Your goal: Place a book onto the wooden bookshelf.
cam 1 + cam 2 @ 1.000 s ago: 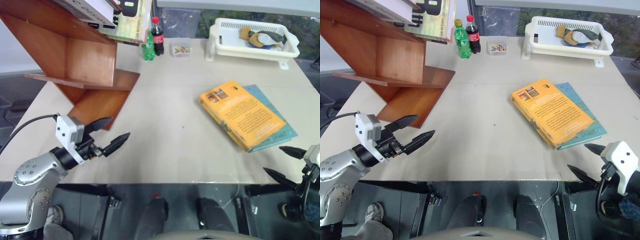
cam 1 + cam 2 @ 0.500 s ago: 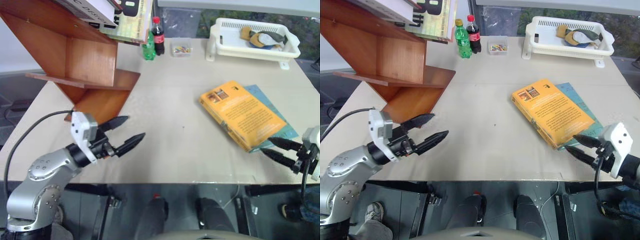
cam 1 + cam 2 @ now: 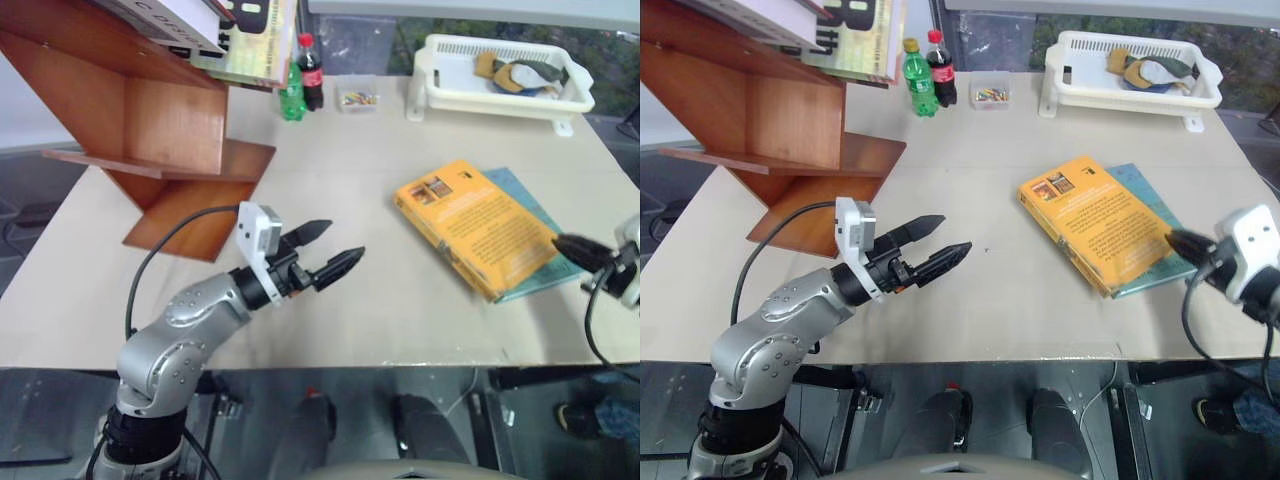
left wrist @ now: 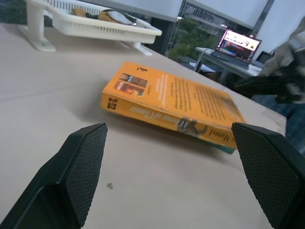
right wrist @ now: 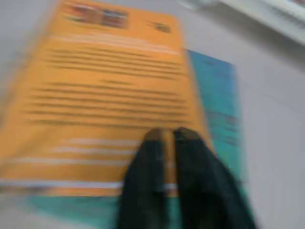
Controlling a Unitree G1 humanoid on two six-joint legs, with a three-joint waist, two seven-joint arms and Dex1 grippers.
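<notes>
Right gripper (image 5: pixel 167 138) had narrowed to nearly shut, empty, and advanced over the book's (image 3: pixel 480 228) near corner. Left gripper (image 3: pixel 325 250) swung toward it, wide open. Book still flat on counter (image 3: pixel 380 160), far from wooden bookshelf (image 3: pixel 150 120); grasp pending.

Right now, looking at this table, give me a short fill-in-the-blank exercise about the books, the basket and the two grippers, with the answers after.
1. The orange book lies on top of a thinner ____ book.
2. The white basket stands at the far edge of the table, on the robot's ____ side.
3. The left gripper has its fingers ____ and points across the table toward the orange book.
4. The right gripper has its fingers nearly ____ at the orange book's near corner.

Answers: teal; right; open; shut
</notes>
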